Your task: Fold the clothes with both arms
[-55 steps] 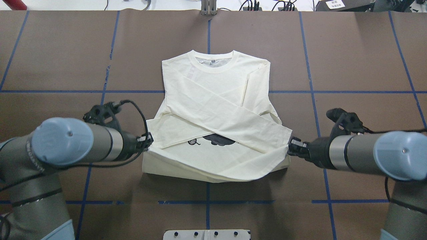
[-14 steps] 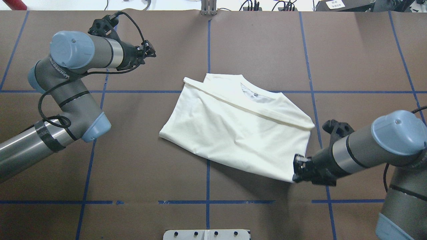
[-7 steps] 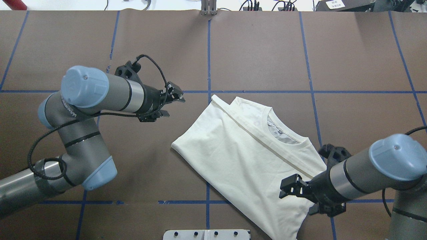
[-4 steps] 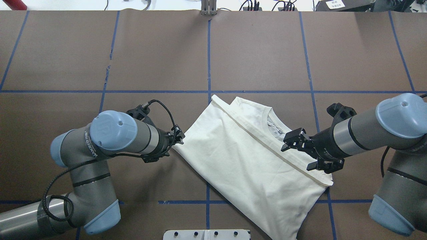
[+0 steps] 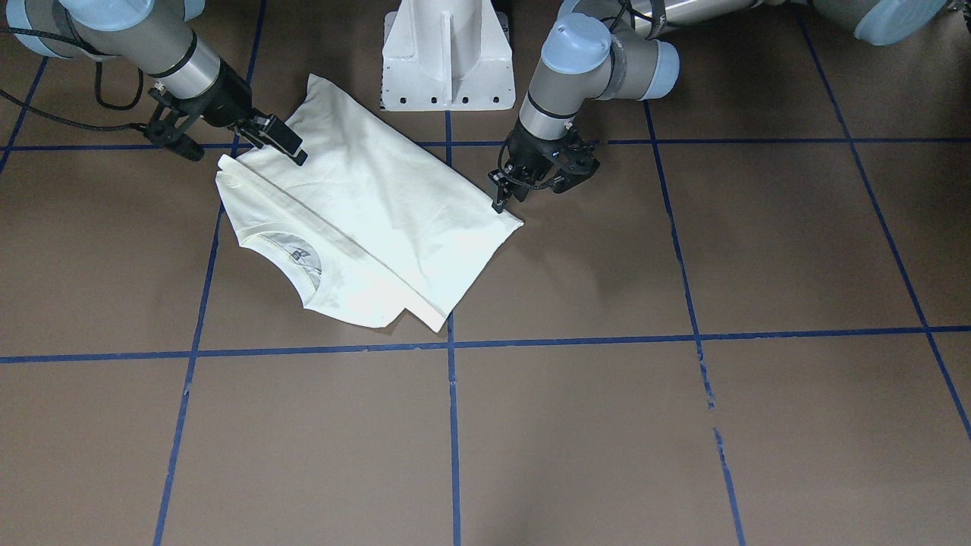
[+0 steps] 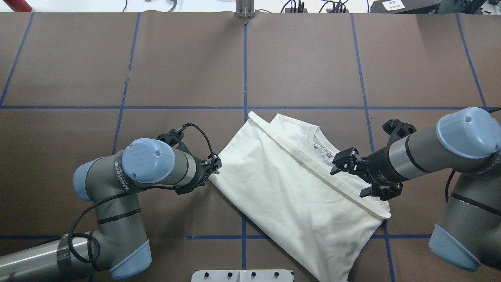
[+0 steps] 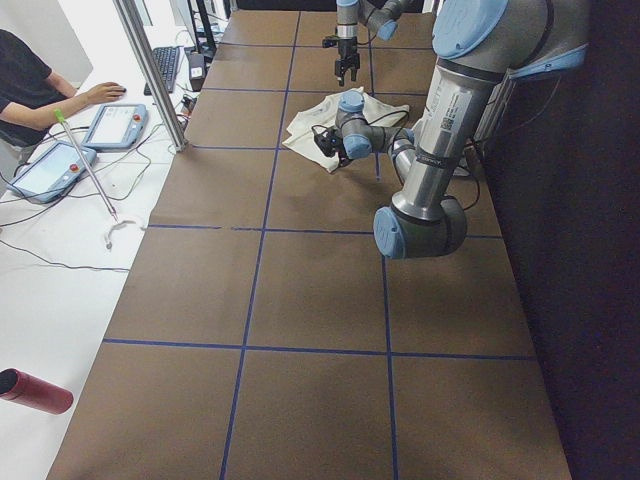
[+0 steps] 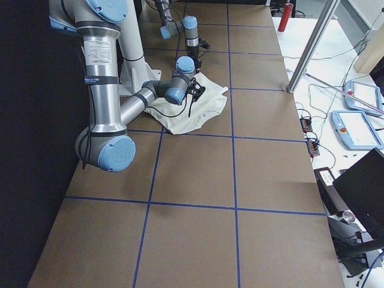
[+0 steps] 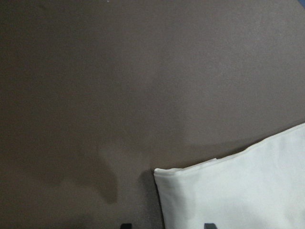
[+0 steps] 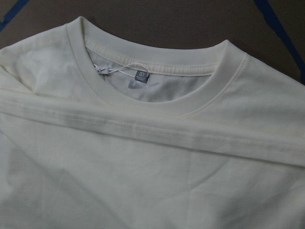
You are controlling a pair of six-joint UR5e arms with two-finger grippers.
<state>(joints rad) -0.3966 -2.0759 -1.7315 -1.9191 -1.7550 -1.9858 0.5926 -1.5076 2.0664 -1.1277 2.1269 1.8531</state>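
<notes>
The cream-white shirt [image 6: 289,196] lies folded and turned at a slant on the brown table, its collar [image 6: 319,147] facing up and its print hidden. My left gripper [image 6: 215,163] is low at the shirt's left corner. In the left wrist view that corner [image 9: 190,186] lies just ahead of the two spread fingertips, so the gripper is open. My right gripper [image 6: 352,178] is open and empty, hovering over the shirt beside the collar. The right wrist view shows the collar [image 10: 143,102] and its neck label. In the front-facing view the left gripper [image 5: 502,193] is at the shirt's [image 5: 364,205] right corner, the right gripper [image 5: 282,144] at its upper left.
The white pedestal base [image 5: 447,53] stands close behind the shirt's near corner. Blue tape lines [image 6: 244,70] grid the brown table. An operator [image 7: 30,80] with control pendants sits beyond the far edge. A red cylinder [image 8: 286,15] lies off the table.
The shirt was folded in half and dragged round toward the right arm, which let go. In the last half second my left gripper moved slightly right to the shirt's corner; the right barely shifted.
</notes>
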